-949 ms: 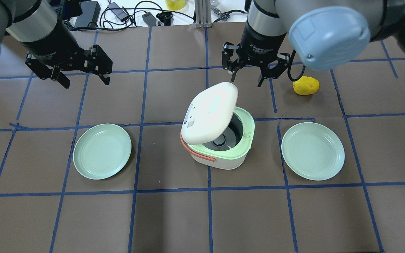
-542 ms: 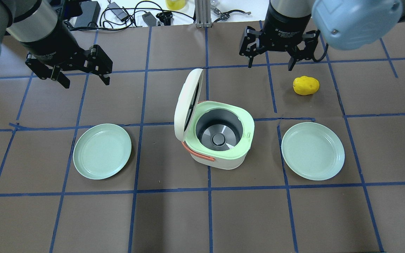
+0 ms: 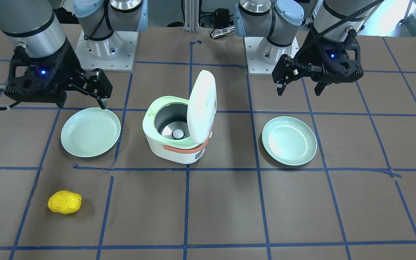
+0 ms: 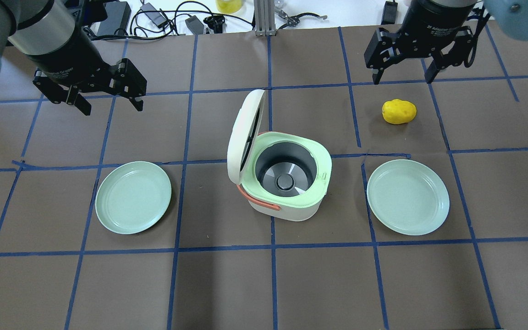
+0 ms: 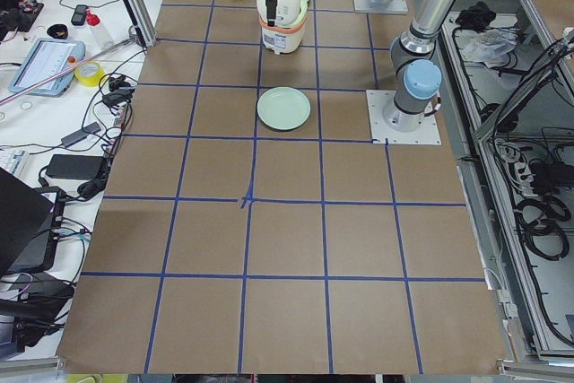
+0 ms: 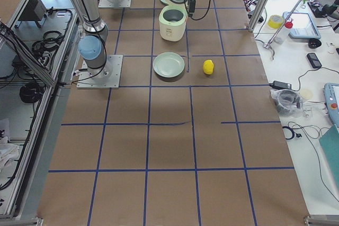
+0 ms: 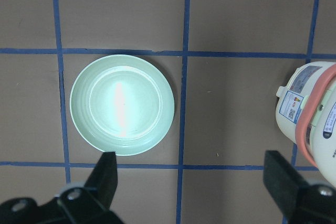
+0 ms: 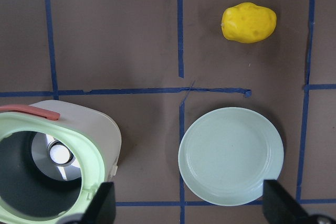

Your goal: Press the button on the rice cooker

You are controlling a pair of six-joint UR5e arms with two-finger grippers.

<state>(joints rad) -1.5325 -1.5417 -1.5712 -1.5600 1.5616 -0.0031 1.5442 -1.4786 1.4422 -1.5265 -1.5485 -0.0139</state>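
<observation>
Two green dishes, the left plate (image 4: pixel 133 197) and the right plate (image 4: pixel 408 197), flank the rice cooker (image 4: pixel 320 183) at mid-frame, its lid (image 4: pixel 244 137) upright and open. Farther up, right of centre, lies a yellow toy potato (image 4: pixel 399 112). Farthest, the left gripper (image 4: pixel 112 106) at upper left and the right gripper (image 4: pixel 402 79) at upper right hang spread wide, empty.

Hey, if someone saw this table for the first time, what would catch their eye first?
The white rice cooker at the table's centre stands out, its lid upright and its pot empty. It is flanked by the left plate and right plate, both pale green, with a yellow potato beyond the right one. The left gripper and right gripper hang open, far from the cooker.
</observation>
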